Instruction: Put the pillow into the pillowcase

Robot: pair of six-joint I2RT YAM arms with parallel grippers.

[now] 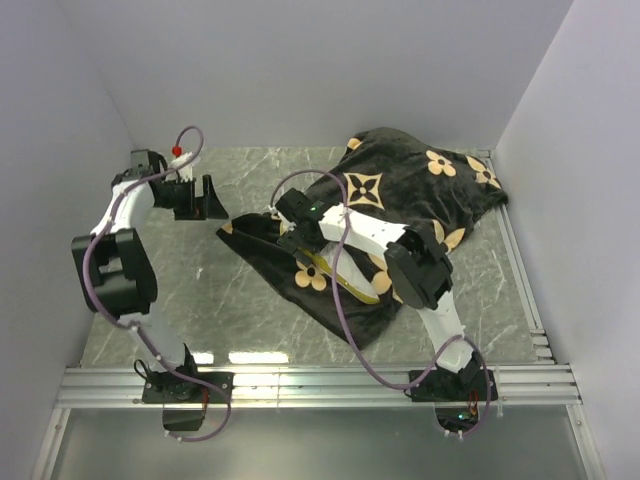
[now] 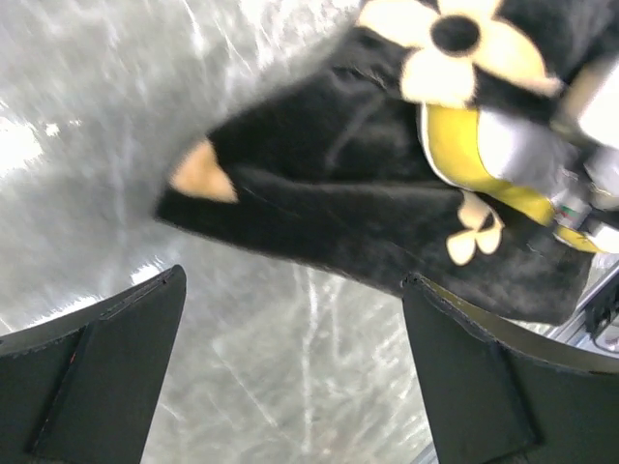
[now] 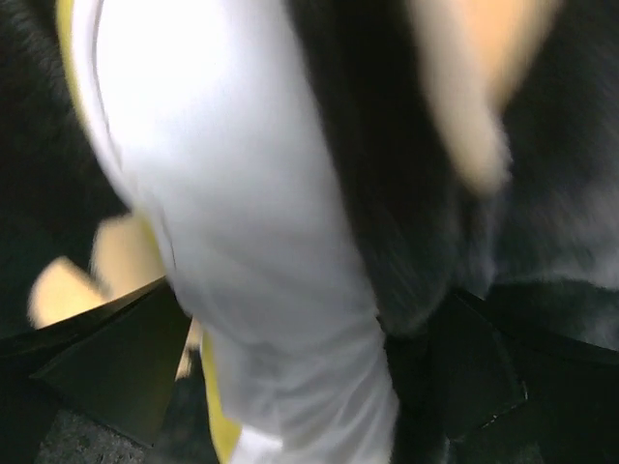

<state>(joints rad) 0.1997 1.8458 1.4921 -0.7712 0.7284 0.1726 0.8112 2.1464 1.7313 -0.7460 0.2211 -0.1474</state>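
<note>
- Top view: nearest the camera, both arm bases sit on a ribbed aluminium rail (image 1: pixel 320 385) at the near edge of the grey marble table (image 1: pixel 250 320).
- The large black velvety pillowcase (image 1: pixel 400 190), printed with tan flowers and stars, lies crumpled from mid-table to the far right corner.
- The soft white pillow (image 1: pixel 345 280) with a yellow-olive edge band is mostly inside it. Only a strip of the band and some white cloth show at the near-left opening, under the right arm.
- The right gripper (image 1: pixel 288 228) hangs over the left end of the pillowcase. The left gripper (image 1: pixel 200 198) is over bare table, just left of the pillowcase corner.
- Left wrist view: the left gripper (image 2: pixel 295 280) has its black fingers (image 2: pixel 97 367) spread wide with nothing between them, only marble below.
- Beyond them lies the pillowcase (image 2: pixel 338 213) corner, with the pillow (image 2: pixel 455 145) band peeking out at the right.
- Right wrist view, blurred: the right gripper (image 3: pixel 314 295) is spread wide. White pillow (image 3: pixel 242 222) cloth runs down between its fingers (image 3: pixel 106 367), beside dark pillowcase (image 3: pixel 387 193) fabric; I cannot tell whether they touch it.
</note>
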